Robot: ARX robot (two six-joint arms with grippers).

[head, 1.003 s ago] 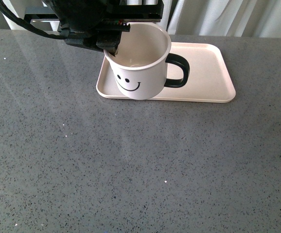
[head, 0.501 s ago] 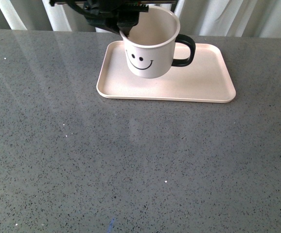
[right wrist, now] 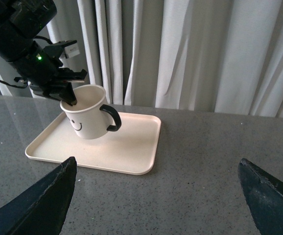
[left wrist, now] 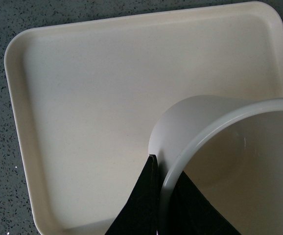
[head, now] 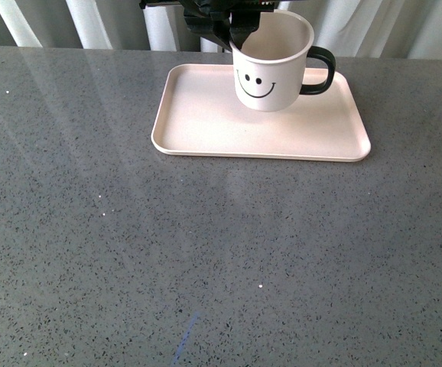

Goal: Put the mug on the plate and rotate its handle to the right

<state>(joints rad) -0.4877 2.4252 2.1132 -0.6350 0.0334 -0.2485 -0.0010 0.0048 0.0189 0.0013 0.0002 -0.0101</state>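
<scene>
The white mug point(head: 271, 76) with a black smiley face hangs tilted over the pale pink-cream plate point(head: 198, 122), toward its far right part. Its black handle point(head: 322, 70) points right. My left gripper point(head: 235, 34) is shut on the mug's far-left rim, one finger inside and one outside, as the left wrist view point(left wrist: 162, 196) shows. I cannot tell whether the mug's base touches the plate point(left wrist: 92, 98). The right wrist view shows the mug point(right wrist: 85, 117) and plate point(right wrist: 127, 147) from the side. My right gripper point(right wrist: 156, 196) is open and empty, off to the plate's side.
The plate lies on a grey speckled tabletop point(head: 206, 260) near its far edge. Pale curtains point(right wrist: 205, 54) hang behind the table. The left arm point(right wrist: 24, 39) reaches over the plate's far left side.
My left gripper has carried the mug to the right and further back, from the plate's near-left edge to over its far right part. The handle still points right.
</scene>
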